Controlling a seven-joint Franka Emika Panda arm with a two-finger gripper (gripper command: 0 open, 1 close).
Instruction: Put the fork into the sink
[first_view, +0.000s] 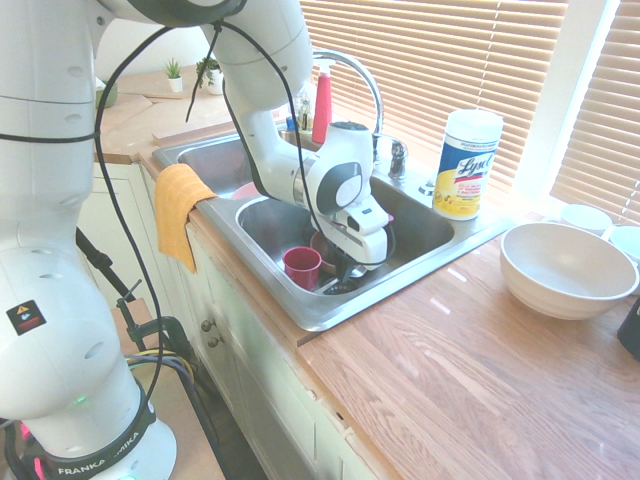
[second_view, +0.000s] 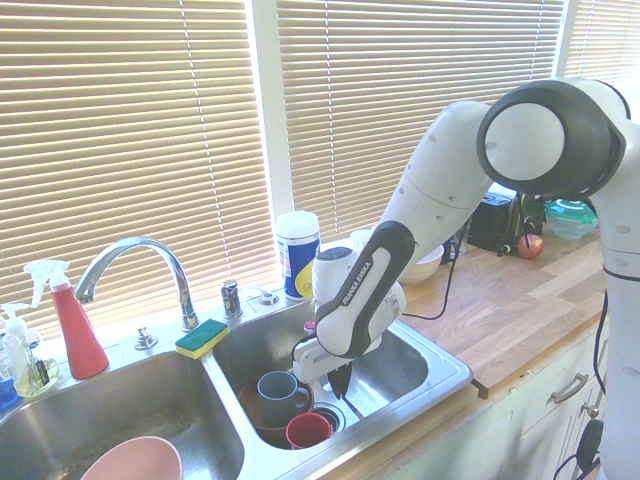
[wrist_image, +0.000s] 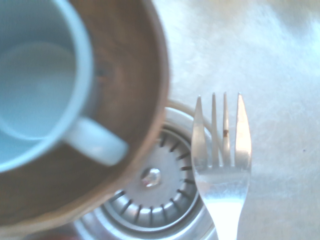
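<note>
My gripper (first_view: 345, 268) (second_view: 340, 385) is low inside the right basin of the steel sink (first_view: 330, 318) (second_view: 445, 385), shut on the fork. The fork (wrist_image: 222, 170) shows up close in the wrist view: four silver tines hanging beside the round drain strainer (wrist_image: 155, 200), over the basin floor. From outside, only a thin sliver shows under the dark fingers. Right beside it a blue-grey mug (second_view: 280, 392) (wrist_image: 35, 85) sits in a brown bowl (wrist_image: 140, 100), with a small red cup (first_view: 302, 265) (second_view: 308, 430) next to them.
The curved faucet (second_view: 140, 260), a green-yellow sponge (second_view: 202, 338) and a red spray bottle (second_view: 75, 325) line the back rim. A wipes canister (first_view: 467, 165) stands there too, and a big cream bowl (first_view: 565, 268) on the wooden counter. An orange cloth (first_view: 180, 210) hangs over the counter's front edge; a pink bowl (second_view: 130, 462) sits in the left basin.
</note>
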